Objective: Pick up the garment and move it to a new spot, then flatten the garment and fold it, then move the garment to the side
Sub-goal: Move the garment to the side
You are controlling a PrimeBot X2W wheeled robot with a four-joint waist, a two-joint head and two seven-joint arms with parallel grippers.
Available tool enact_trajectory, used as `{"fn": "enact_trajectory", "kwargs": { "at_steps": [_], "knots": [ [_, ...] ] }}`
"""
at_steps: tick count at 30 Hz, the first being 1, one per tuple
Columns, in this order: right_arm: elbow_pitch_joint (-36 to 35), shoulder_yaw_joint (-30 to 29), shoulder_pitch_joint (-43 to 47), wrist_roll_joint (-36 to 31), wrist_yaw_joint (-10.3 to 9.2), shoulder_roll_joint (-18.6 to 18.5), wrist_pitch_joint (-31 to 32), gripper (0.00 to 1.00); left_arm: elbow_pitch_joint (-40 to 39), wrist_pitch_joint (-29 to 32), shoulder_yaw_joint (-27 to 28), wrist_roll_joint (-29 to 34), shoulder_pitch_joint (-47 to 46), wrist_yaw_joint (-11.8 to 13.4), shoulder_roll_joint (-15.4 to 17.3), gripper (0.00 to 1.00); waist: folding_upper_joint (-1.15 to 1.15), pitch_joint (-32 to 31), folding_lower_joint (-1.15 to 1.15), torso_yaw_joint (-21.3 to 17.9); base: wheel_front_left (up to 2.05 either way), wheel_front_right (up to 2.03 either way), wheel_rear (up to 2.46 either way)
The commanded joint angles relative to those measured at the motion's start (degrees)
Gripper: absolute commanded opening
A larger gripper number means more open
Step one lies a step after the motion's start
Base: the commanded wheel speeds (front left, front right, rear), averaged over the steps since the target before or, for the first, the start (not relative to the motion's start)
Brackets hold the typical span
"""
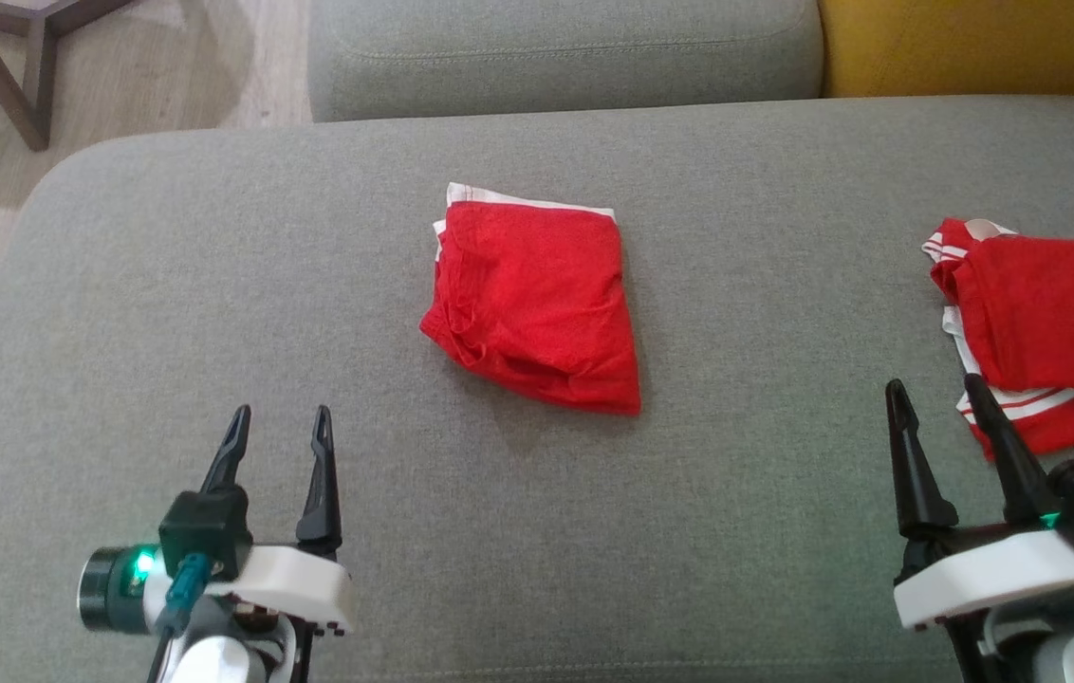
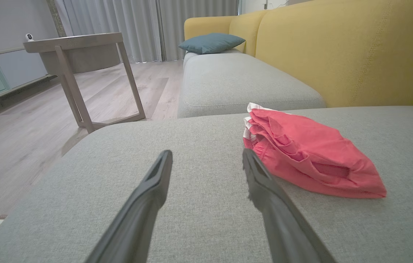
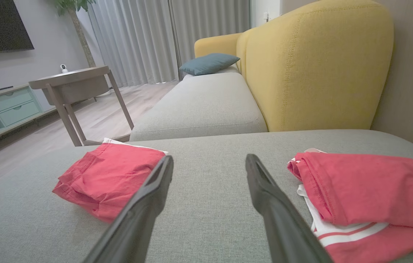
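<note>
A red garment point(image 1: 537, 302) with white trim lies folded in the middle of the grey sofa seat point(image 1: 214, 285); it also shows as the garment point(image 2: 308, 153) and the garment point(image 3: 109, 177) in the wrist views. My left gripper point(image 1: 279, 422) stands open near the front left, well short of it, nothing between its fingers. Open too, my right gripper point(image 1: 935, 391) hovers at the front right, just left of a second pile. In the wrist views the left gripper point(image 2: 206, 159) and right gripper point(image 3: 208, 162) show spread fingers over bare cushion.
A pile of red clothes with white stripes point(image 1: 1040, 327) lies at the seat's right edge. A yellow backrest point(image 3: 316, 69) rises behind, a second grey cushion point(image 1: 561, 52) beyond. A wooden side table point(image 2: 78, 62) stands on the floor to the left.
</note>
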Motion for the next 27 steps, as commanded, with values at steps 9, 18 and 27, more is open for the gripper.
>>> {"fn": "enact_trajectory", "kwargs": {
  "at_steps": [9,18,27],
  "knots": [
    [-2.5,0.7,-1.3,-0.4,0.37,0.1,0.3,1.0,-1.9,0.1,1.2,-0.6,-2.2,0.7,1.1,1.0,0.0,0.2,0.0,0.2,0.0,0.0,0.0],
    [-2.8,0.5,-1.5,-0.5,0.37,0.2,0.2,1.0,-2.1,-0.2,0.8,-0.8,-3.0,0.9,1.0,1.0,0.0,0.7,0.0,0.5,0.0,0.0,0.0],
    [0.6,1.4,-6.6,0.5,0.37,-1.8,0.2,1.0,-3.2,-1.3,-0.4,0.3,-8.6,0.7,0.3,1.0,0.0,7.1,0.0,3.8,0.0,0.0,0.0]
  ]
}}
